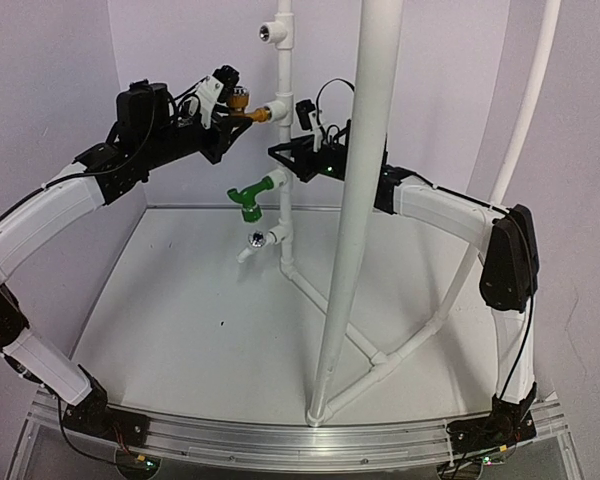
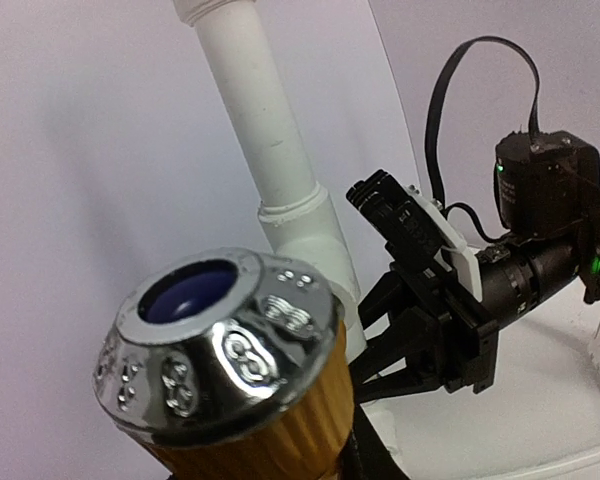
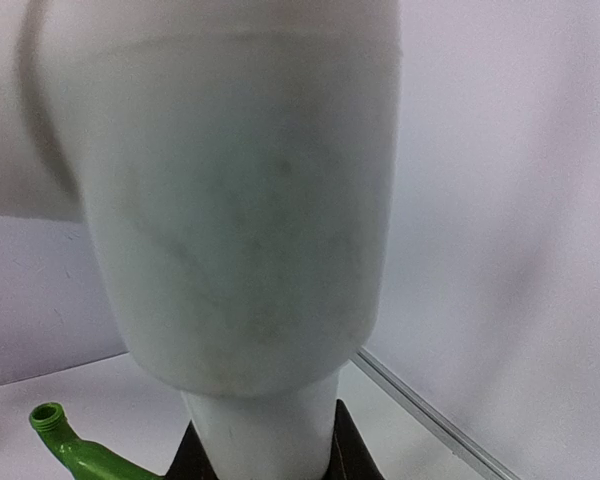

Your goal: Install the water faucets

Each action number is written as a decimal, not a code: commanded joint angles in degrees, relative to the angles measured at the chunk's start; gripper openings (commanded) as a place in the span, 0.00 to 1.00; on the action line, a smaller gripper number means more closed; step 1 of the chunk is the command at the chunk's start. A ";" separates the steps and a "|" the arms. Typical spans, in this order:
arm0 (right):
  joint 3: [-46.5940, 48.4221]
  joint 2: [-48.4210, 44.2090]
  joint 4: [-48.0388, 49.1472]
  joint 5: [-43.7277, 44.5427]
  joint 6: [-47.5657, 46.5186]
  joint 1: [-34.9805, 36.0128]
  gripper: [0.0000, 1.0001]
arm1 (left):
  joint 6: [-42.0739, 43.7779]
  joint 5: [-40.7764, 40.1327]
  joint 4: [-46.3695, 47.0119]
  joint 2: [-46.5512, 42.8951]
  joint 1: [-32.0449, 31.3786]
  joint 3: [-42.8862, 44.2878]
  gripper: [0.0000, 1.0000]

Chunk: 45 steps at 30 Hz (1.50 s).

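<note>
The brass-gold faucet (image 1: 246,106) is held level against a tee (image 1: 279,108) on the upright white pipe (image 1: 284,70), with its threaded end at the tee's side opening. My left gripper (image 1: 228,104) is shut on it. In the left wrist view its chrome knob with a blue centre (image 2: 215,335) fills the foreground. The green faucet (image 1: 247,198) sits in the tee below, spout up, and also shows in the right wrist view (image 3: 68,448). My right gripper (image 1: 292,152) is shut on the upright pipe (image 3: 265,430) between the two tees, with one dark finger (image 3: 348,455) on each side.
A lower tee (image 1: 270,240) holds a white faucet and a top tee (image 1: 272,32) has an open mouth. A thick white pole (image 1: 355,200) stands in front of the right arm. A thin curved tube (image 1: 515,140) rises at the right. Slanted pipes (image 1: 330,310) run along the floor.
</note>
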 commanded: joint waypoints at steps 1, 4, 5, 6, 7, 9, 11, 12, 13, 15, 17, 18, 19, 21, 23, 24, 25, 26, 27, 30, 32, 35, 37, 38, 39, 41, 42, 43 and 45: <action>-0.63 -1.80 -6.94 -11.07 6.13 2.24 0.00 | 32.36 -2.54 -2.62 -0.78 -1.30 0.20 0.00; -0.77 -1.82 -6.95 -11.10 6.11 2.21 0.00 | 38.62 -3.61 -0.51 -1.45 -1.31 -3.34 0.00; -0.77 -1.77 -6.93 -11.08 6.09 2.16 0.00 | 40.03 -3.93 0.14 -1.65 -1.32 -4.33 0.00; -0.78 -1.76 -6.95 -11.07 6.05 2.15 0.00 | 40.90 -4.20 0.55 -1.78 -1.29 -5.33 0.00; -0.82 -1.76 -6.96 -11.03 6.05 2.15 0.00 | 41.01 -4.53 0.76 -1.83 -1.29 -5.87 0.00; -0.85 -1.76 -6.96 -10.88 6.02 2.13 0.00 | 40.07 -5.05 1.66 -1.96 -1.28 -6.83 0.00; -0.78 -1.73 -6.95 -10.62 5.95 2.03 0.00 | 37.66 -5.49 3.22 -2.45 -1.26 -7.14 0.00; -0.76 -1.67 -6.95 -10.41 5.97 1.99 0.00 | 36.16 -5.78 3.50 -2.53 -1.26 -6.93 0.00; -0.66 -1.59 -6.93 -10.21 6.06 1.98 0.00 | 34.93 -6.35 3.50 -2.47 -1.26 -6.60 0.02; -0.28 -1.45 -6.97 -10.15 6.38 1.86 0.00 | 32.71 -8.38 3.37 -2.47 -1.27 -6.06 0.16; 0.10 -1.22 -6.97 -10.19 6.56 1.73 0.00 | 28.97 -9.04 2.90 -2.83 -1.18 -5.75 0.40; 0.25 -1.22 -6.97 -10.19 6.53 1.68 0.00 | 27.56 -9.28 2.07 -3.10 -1.14 -5.59 0.50; 0.35 -1.20 -6.95 -10.19 6.48 1.62 0.00 | 26.10 -9.53 1.17 -3.38 -1.12 -5.45 0.58; 0.37 -1.22 -6.93 -10.17 6.32 1.48 0.00 | 23.13 -10.20 -0.82 -4.16 -1.17 -5.59 0.75; 0.27 -1.29 -6.94 -9.99 6.13 1.30 0.00 | 18.97 -10.77 -3.15 -5.50 -1.15 -6.24 0.93; 0.15 -1.36 -6.92 -9.90 5.95 1.05 0.00 | 16.92 -11.16 -4.21 -6.42 -1.15 -6.89 0.97; -0.03 -1.44 -6.89 -9.62 5.67 0.88 0.00 | 15.25 -11.48 -5.36 -7.52 -1.17 -7.41 0.99; -0.03 -1.47 -6.88 -9.41 5.50 0.64 0.00 | 12.65 -11.83 -6.30 -8.65 -1.15 -8.21 1.00; 0.00 -1.49 -6.89 -9.22 5.34 0.39 0.00 | 10.07 -12.27 -7.22 -9.82 -1.14 -9.04 1.00; 0.58 -1.33 -6.96 -8.85 5.24 -0.55 0.00 | 2.77 -14.44 -9.70 -13.28 -1.09 -11.72 1.00; 0.95 -1.51 -7.01 -8.70 5.16 -0.92 0.11 | -3.12 -16.60 -11.93 -15.50 -1.09 -12.83 1.00; 0.67 -2.90 -7.05 -8.29 4.80 -1.08 0.45 | -14.19 -21.95 -15.93 -16.92 -1.09 -12.47 1.00; -0.14 -4.28 -7.01 -8.14 4.88 -1.10 0.64 | -20.45 -24.83 -18.62 -17.19 -1.08 -11.74 1.00; -0.54 -5.10 -7.02 -7.93 4.99 -1.09 0.71 | -23.40 -25.48 -20.02 -17.12 -1.03 -11.09 1.00; -0.94 -5.93 -7.06 -7.55 5.07 -1.10 0.77 | -26.53 -26.21 -21.66 -16.92 -0.94 -10.17 1.00; -1.94 -7.43 -7.18 -6.51 5.15 -1.08 0.90 | -32.77 -28.39 -26.69 -15.71 -0.02 -7.67 1.00; -2.72 -8.37 -7.26 -5.83 5.11 -1.09 0.93 | -35.75 -28.06 -28.54 -15.26 1.17 -6.79 1.00; -3.68 -9.41 -7.38 -5.04 5.02 -1.10 0.96 | -38.96 -27.36 -29.65 -14.92 2.75 -6.22 1.00; -6.24 -11.61 -7.68 -3.40 4.44 -1.15 0.98 | -45.06 -24.46 -31.51 -14.47 6.74 -5.82 1.00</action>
